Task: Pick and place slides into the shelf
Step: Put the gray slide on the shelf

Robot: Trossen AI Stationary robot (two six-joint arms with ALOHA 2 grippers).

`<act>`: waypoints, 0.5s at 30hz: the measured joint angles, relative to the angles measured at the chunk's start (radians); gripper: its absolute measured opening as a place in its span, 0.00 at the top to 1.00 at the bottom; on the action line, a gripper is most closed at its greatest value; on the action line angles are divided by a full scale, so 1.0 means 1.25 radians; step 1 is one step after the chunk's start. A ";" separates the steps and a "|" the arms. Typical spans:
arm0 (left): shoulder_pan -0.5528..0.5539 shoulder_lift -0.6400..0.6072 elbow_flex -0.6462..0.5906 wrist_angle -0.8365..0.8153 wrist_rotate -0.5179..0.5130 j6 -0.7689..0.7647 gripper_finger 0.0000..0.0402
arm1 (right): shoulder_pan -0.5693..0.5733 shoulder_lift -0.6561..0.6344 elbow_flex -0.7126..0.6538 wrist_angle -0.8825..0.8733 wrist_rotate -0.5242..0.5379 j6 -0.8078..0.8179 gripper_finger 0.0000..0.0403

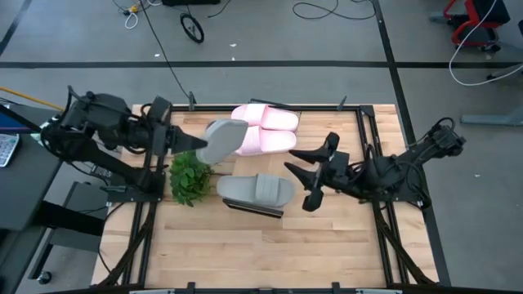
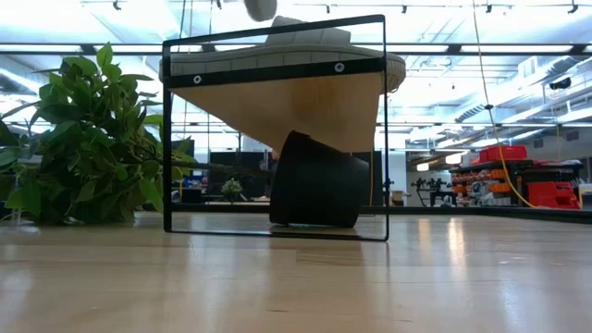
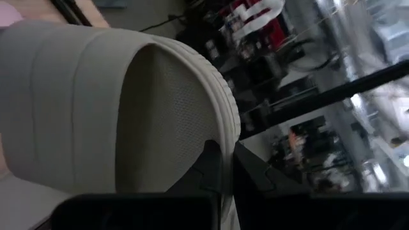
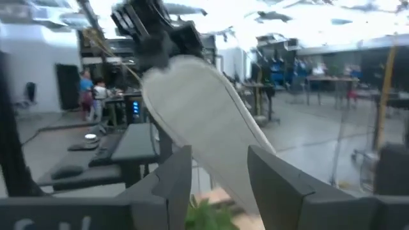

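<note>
My left gripper (image 1: 181, 137) is shut on a grey slide (image 1: 222, 139) that it carries in the air above the table's far left part, beside the green plant (image 1: 189, 175). The right wrist view shows that slide's sole (image 4: 204, 128). A second grey slide (image 1: 255, 189) lies flat on the shelf's top, and a dark edge of the shelf (image 1: 255, 210) shows below it. In the low view this slide (image 2: 277, 46) sits on the shelf's plank (image 2: 305, 102). Two pink slides (image 1: 265, 127) lie side by side on the table's far part. My right gripper (image 1: 304, 178) hovers open, right of the shelf. My left gripper pinches the grey slide's rim at its toe end (image 3: 225, 144) between the two fingers: one finger (image 3: 206, 171) lies on the footbed side, the other (image 3: 255, 182) on the sole side. It comes level from the table's left. The slide is lifted clear.
The plant (image 2: 83, 139) stands just left of the shelf. A black wire frame (image 2: 384, 139) bounds the shelf's end, with a dark rounded object (image 2: 319, 180) under the plank. Bare wood tabletop (image 1: 245, 253) lies toward the near edge. Black rails (image 1: 366, 139) run along the table's sides.
</note>
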 joint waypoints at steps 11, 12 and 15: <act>0.038 0.031 0.000 -0.067 0.071 0.057 0.96 | -0.083 0.148 0.403 -0.450 -0.174 -0.182 0.61; 0.045 0.032 0.000 -0.080 0.071 0.058 0.96 | -0.090 0.173 0.471 -0.528 -0.177 -0.200 0.61; 0.063 0.035 0.000 -0.110 0.080 0.066 0.96 | -0.106 0.250 0.672 -0.735 -0.192 -0.257 0.61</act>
